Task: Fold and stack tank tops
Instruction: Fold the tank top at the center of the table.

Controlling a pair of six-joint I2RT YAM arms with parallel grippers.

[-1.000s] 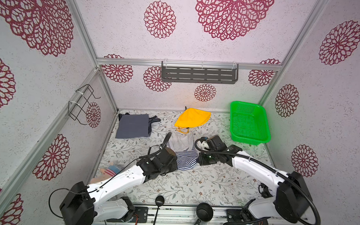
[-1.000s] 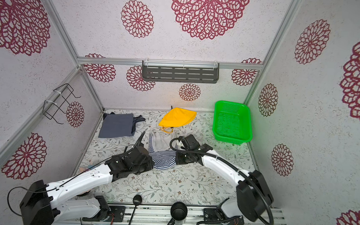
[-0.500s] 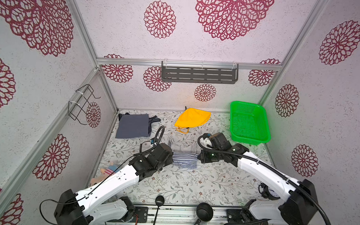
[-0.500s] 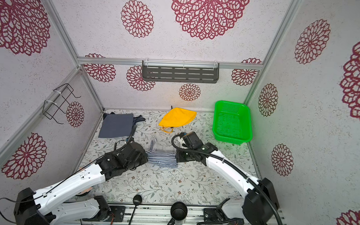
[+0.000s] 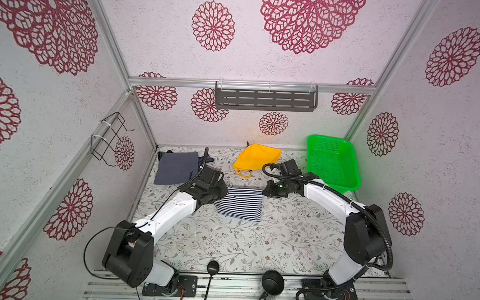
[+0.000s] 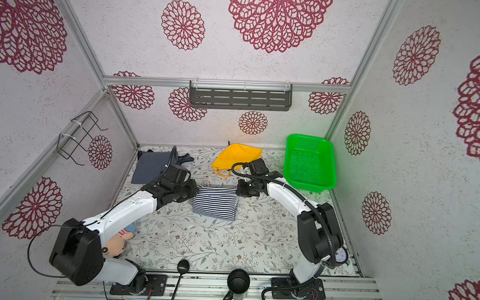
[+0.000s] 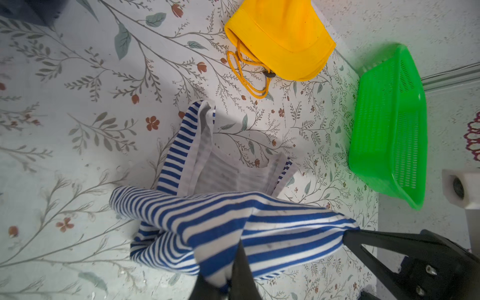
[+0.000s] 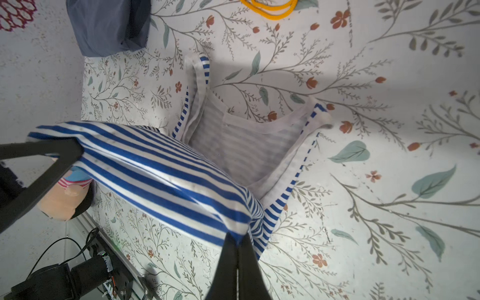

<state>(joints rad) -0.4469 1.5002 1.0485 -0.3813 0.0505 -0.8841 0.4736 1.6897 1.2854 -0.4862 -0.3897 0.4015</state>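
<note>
The navy-and-white striped tank top (image 5: pixel 241 203) (image 6: pixel 216 203) lies mid-table, doubled over. My left gripper (image 5: pixel 223 192) (image 7: pixel 233 272) is shut on one corner of its raised edge. My right gripper (image 5: pixel 265 191) (image 8: pixel 237 246) is shut on the other corner. Between them the striped cloth (image 7: pixel 259 226) (image 8: pixel 161 168) is stretched taut above the strap end, which rests on the table. The slate grey-blue tank top (image 5: pixel 176 167) (image 6: pixel 150 166) (image 8: pixel 109 26) lies folded at the back left corner, behind the left gripper.
A yellow hat (image 5: pixel 256 158) lies at the back centre, and a green basket (image 5: pixel 327 137) stands at the back right near the right arm. A doll (image 6: pixel 120 240) lies under the left arm. A ladle (image 5: pixel 212 268) and black mug (image 5: pixel 272 281) sit at the front rail.
Both grippers have moved toward the back of the table with the striped top's edge held between them, drawing the cloth over its other half. The grippers now stand farther apart.
</note>
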